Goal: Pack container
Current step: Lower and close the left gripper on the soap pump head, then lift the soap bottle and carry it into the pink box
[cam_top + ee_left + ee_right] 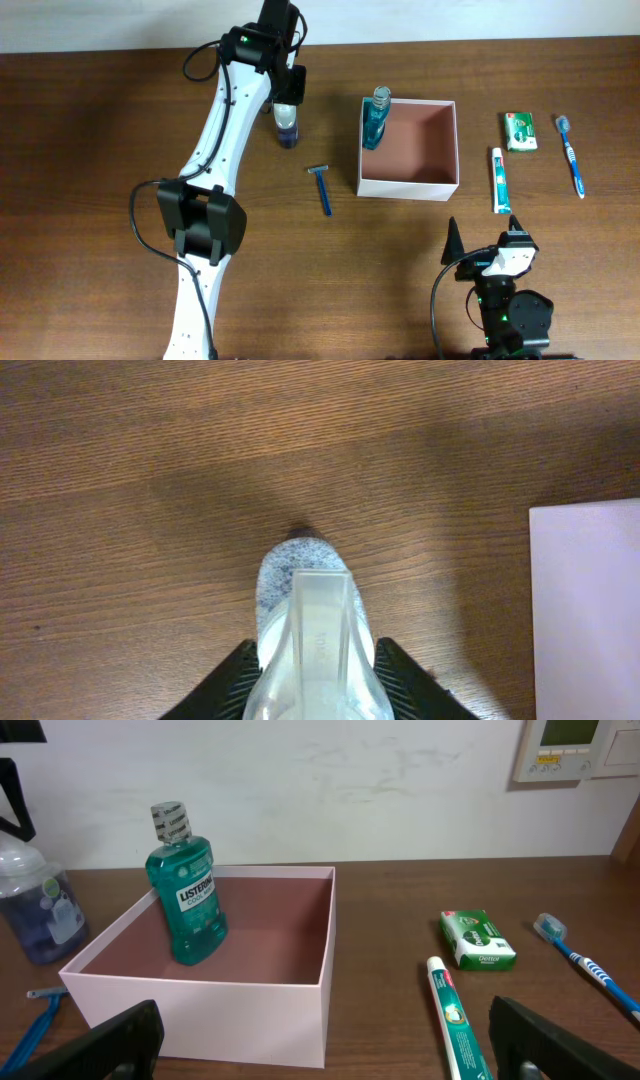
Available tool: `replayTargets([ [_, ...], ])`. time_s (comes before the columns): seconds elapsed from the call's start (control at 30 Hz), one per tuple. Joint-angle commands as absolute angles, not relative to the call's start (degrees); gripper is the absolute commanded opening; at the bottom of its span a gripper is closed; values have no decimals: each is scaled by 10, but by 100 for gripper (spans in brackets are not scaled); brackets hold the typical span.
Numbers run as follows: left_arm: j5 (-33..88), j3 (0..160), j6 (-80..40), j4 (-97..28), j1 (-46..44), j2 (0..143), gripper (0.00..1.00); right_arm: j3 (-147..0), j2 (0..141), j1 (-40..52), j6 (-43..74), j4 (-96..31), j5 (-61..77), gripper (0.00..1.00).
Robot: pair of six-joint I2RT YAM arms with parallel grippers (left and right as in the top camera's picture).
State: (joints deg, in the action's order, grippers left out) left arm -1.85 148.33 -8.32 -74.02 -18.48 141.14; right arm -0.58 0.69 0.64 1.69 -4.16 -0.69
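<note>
clock directions use the overhead view, 12 = far edge of the table [120, 110].

the container [408, 187] sits upright and open-topped a bit right of table centre. it has white walls and a pinkish-brown floor. a green mouthwash bottle [376, 118] stands inside it, in the 10 o'clock corner against the left wall. the rest of the floor is bare.

your left gripper [315, 660] is at 9 o'clock of the container, well apart from it. it straddles a clear bottle [287, 128] of dark purple-blue stuff that stands on the wood. in the left wrist view the black fingers [225, 685] sit tight on each side of the bottle with no gap showing. the bottle's bulge covers the contact line, so you cannot tell whether it is clamped or just bracketed.

your right gripper [484, 240] is at 5 o'clock of the container, near the table's front edge. its jaws are spread wide and it holds nothing.

loose items:
- blue razor [322, 188] at 8 o'clock of the container
- toothpaste tube [499, 180] just beside its right wall at 4 o'clock
- green packet [519, 131] at 2 o'clock
- blue toothbrush [572, 155] further out at 3 o'clock
</note>
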Motion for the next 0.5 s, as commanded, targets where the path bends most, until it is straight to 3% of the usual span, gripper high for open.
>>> replayTargets([
  [0.0, -12, 1482, -79, -738, -184, 1422, 36, -3, 3, 11, 17, -46, -4, 99],
  [0.47, -12, 1482, -79, -742, -184, 1422, 26, -3, 3, 11, 17, -46, -4, 99],
])
